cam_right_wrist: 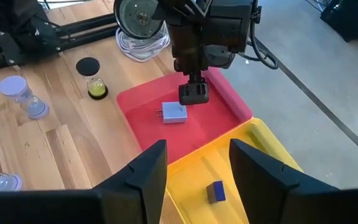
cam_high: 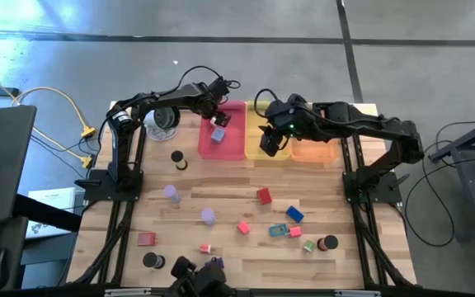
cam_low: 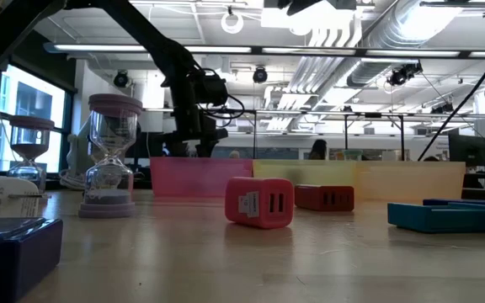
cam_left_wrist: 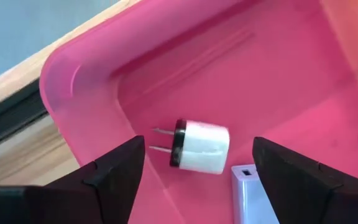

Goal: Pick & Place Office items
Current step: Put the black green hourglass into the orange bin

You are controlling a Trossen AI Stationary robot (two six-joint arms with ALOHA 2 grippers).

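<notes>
Lavender block [cam_left_wrist: 247, 196] — half cut off

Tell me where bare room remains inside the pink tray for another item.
The pink tray is mostly bare: only a white plug adapter and a lavender block lie together under the open left gripper. The floor toward the yellow tray is free.

Pink tray [cam_high: 236, 147], yellow tray [cam_high: 256, 132], orange tray [cam_high: 316, 153], side by side

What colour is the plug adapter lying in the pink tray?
White with a black face, clearest in the left wrist view: plug adapter, pink tray.
</notes>
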